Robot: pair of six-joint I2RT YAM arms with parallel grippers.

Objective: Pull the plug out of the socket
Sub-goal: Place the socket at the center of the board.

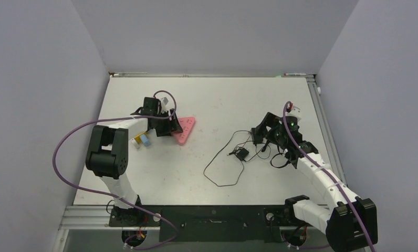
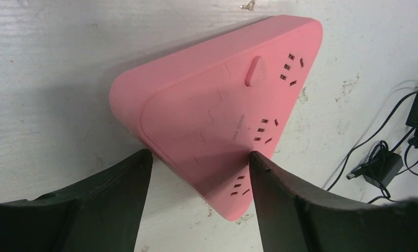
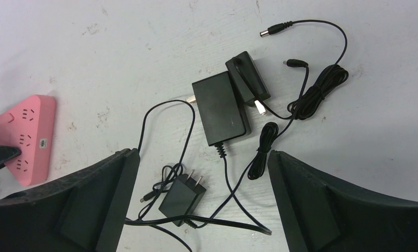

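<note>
The pink triangular socket lies flat left of the table's middle, with nothing plugged into its slots. My left gripper is open, its fingers on either side of the socket's near corner; the right fingertip is against the pink edge. A small black plug lies loose on the table with its two prongs bare, its thin cable looping around it. My right gripper hangs open above that plug, touching nothing. The socket's corner also shows at the left edge of the right wrist view.
Two larger black adapters lie beside the plug, with bundled cable and loose barrel connectors. A long cable loop trails toward the near edge. Small yellow and blue blocks sit by the left arm. Grey walls enclose the table.
</note>
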